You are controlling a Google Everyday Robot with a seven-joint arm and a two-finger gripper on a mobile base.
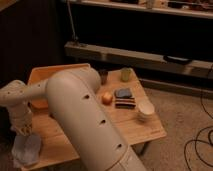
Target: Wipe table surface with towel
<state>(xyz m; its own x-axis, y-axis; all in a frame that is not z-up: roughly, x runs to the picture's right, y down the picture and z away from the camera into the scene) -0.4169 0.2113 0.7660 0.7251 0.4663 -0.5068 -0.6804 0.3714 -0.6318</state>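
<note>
Camera view. The arm (pixel 87 120) fills the foreground, a large pale housing running from the lower centre up and left, then down to the wrist at the left edge of the frame. The gripper (pixel 24 133) points downward at the near left corner of the table (pixel 135 127), directly above the towel (pixel 26 150) and meeting its upper edge. Whether the gripper is clamped on the towel or merely resting against it cannot be told.

The towel is a pale, bluish-grey, crumpled cloth at the table's near left corner. Whether it lies fully on the surface or overhangs the edge cannot be told.

The table is light wood. An orange tray (pixel 45 76) sits at its far left, partly hidden by the arm. Along the far edge stand a dark cup (pixel 103 76) and a green cup (pixel 125 74), near each other. Nearer the middle lie an orange fruit (pixel 106 98), a blue sponge (pixel 123 92) and, just in front of it, a dark flat packet (pixel 124 103). A white bowl (pixel 145 110) stands toward the right edge. A long shelf (pixel 150 56) runs behind the table.
</note>
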